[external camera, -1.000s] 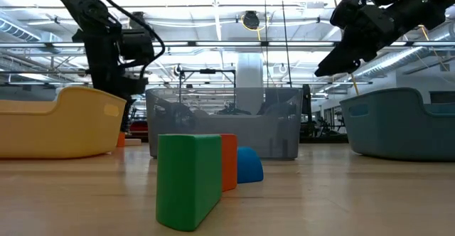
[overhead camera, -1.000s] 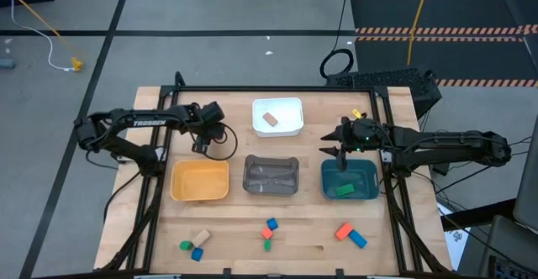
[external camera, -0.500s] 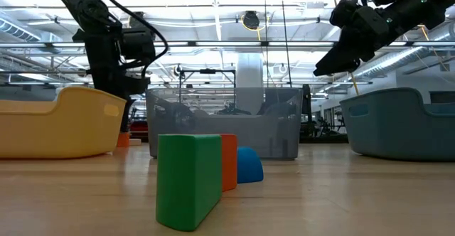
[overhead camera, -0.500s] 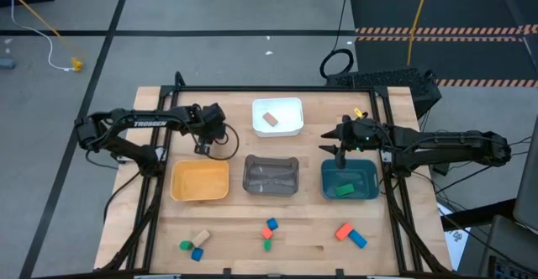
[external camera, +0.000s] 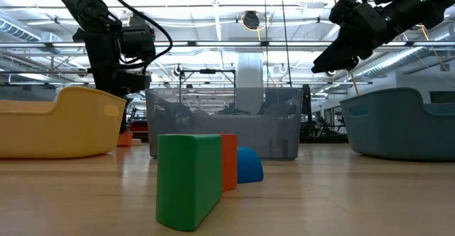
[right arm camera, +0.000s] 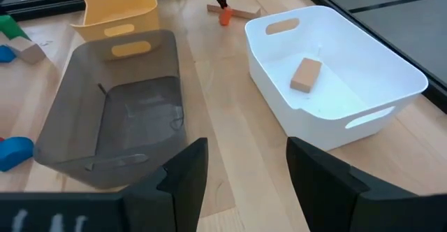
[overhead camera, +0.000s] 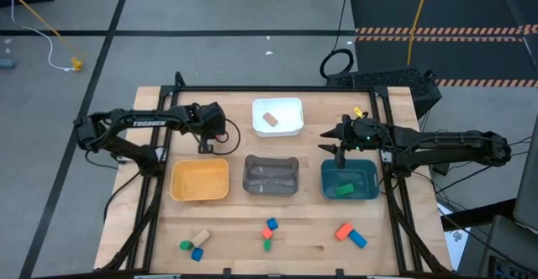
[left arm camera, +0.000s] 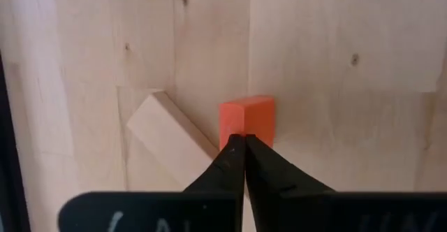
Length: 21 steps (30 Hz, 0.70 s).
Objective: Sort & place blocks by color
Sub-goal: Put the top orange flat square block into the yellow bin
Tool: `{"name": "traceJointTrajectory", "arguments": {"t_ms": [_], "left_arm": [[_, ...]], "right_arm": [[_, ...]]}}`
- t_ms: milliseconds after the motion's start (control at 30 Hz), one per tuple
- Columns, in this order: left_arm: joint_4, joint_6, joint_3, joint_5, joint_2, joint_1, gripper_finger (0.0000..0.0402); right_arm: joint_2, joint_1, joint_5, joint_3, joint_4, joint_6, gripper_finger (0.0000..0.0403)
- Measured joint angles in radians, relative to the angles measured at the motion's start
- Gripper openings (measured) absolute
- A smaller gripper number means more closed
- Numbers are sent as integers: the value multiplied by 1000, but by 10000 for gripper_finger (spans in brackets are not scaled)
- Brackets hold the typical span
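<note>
A: In the left wrist view, does the left gripper (left arm camera: 243, 140) actually pinch the orange block (left arm camera: 248, 117)?

B: Its tips cover the block's near face; contact can't be told. The tan block (left arm camera: 171, 135) runs partly under the fingers.

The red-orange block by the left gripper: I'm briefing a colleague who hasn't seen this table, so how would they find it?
Start at the yellow tray on the table's left side and look just beyond its far edge. There the left gripper, shut, points down at a red-orange block. A plain tan block lies touching it; the bright colour sets it apart.
</note>
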<state>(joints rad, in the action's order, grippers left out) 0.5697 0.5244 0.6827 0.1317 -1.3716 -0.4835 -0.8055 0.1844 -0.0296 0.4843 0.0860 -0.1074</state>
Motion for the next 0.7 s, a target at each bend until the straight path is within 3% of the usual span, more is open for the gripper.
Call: {"name": "traceJointTrajectory", "arguments": {"t_ms": [167, 267, 533, 700], "left_arm": [[2, -5, 0, -11, 0, 0, 3], [2, -51, 0, -68, -1, 1, 9], [-3, -301, 0, -81, -1, 1, 45], [-43, -405, -3, -78, -3, 1, 87]], "right_arm": [[0, 0, 0, 0, 0, 0, 185], [0, 0, 0, 0, 0, 0, 185], [0, 0, 0, 0, 0, 3, 185], [0, 0, 0, 0, 0, 7, 185]]}}
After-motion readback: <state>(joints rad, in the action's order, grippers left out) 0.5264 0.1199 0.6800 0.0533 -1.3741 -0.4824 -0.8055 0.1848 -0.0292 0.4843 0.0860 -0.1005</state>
